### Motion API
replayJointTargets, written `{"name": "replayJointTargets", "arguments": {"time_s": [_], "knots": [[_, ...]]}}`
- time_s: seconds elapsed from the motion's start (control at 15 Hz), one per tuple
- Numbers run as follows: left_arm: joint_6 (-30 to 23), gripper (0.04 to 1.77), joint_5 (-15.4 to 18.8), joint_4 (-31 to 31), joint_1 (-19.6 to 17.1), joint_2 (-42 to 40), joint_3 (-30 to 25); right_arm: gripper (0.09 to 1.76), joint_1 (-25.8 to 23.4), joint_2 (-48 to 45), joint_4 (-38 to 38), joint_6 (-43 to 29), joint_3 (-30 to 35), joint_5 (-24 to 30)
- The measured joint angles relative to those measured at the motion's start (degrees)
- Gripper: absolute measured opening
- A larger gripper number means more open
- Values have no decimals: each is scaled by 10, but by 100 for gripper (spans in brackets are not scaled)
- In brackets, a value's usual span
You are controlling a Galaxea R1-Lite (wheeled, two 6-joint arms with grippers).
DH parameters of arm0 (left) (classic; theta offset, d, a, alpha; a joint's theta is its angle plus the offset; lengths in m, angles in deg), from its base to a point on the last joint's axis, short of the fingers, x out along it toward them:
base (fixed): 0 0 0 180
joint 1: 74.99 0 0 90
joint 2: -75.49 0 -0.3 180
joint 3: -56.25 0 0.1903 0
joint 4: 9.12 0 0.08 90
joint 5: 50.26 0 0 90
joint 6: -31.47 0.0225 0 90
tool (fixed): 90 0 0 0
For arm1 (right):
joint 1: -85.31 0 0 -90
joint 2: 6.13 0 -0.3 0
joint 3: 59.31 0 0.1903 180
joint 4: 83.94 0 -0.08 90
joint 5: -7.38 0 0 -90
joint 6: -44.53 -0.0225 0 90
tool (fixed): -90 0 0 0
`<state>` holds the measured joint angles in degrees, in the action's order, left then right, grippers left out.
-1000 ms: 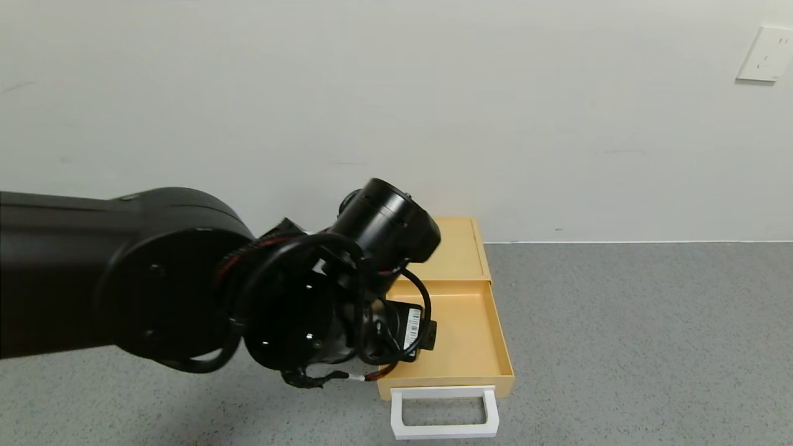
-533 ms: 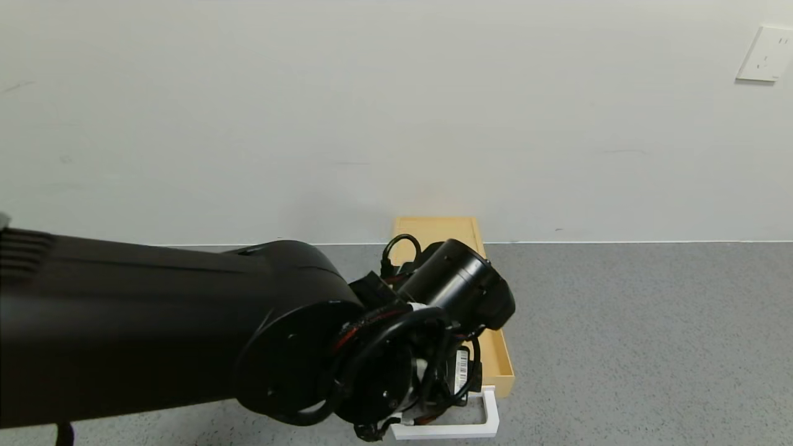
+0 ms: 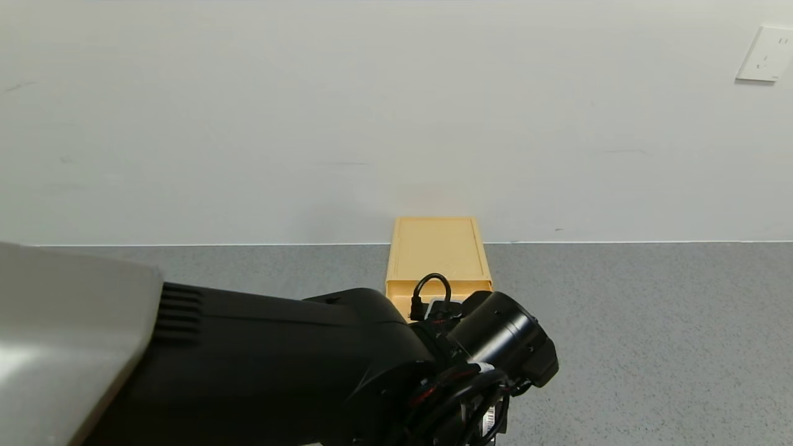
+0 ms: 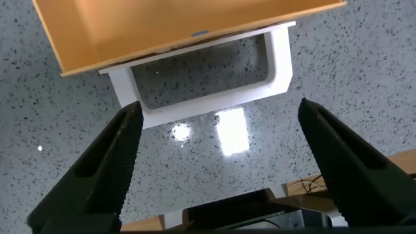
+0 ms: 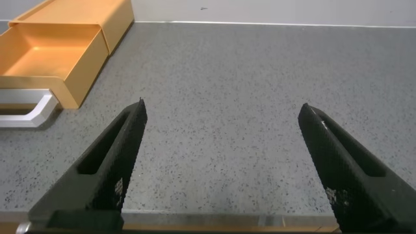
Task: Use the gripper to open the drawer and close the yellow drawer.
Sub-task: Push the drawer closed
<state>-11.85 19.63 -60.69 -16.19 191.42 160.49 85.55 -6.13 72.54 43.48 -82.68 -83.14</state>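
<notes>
Left gripper (image 4: 218, 162) moved down and nearer past the drawer (image 3: 438, 248), fingers spread above its white handle (image 4: 208, 84), drawer pulled out on grey table (image 3: 619, 322), right gripper (image 5: 221, 162) spread, idle

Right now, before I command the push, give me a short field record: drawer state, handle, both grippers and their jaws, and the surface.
drawer: yellow drawer pulled out of its box, tray empty
handle: white loop handle on the drawer front, lying free, nothing gripping it
left gripper: left gripper poised over the handle, jaws open, not touching it
right gripper: right gripper off to the drawer's side over bare counter, jaws open, holding nothing
surface: grey speckled countertop; drawer box backs against the white wall
task stage: opened; closing not yet done
</notes>
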Motion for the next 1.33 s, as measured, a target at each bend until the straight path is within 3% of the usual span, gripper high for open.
{"name": "replayJointTargets", "arguments": {"time_s": [0.2, 0.53, 0.93, 1.33], "knots": [[7, 172, 26, 4, 9, 7, -7, 171, 0, 0, 0, 0, 0, 0], [13, 172, 29, 26, 18, 16, -25, 171, 0, 0, 0, 0, 0, 0], [149, 172, 29, 193, 36, 5, -131, 171, 0, 0, 0, 0, 0, 0], [168, 172, 12, 207, 24, 4, -150, 171, 0, 0, 0, 0, 0, 0]]}}
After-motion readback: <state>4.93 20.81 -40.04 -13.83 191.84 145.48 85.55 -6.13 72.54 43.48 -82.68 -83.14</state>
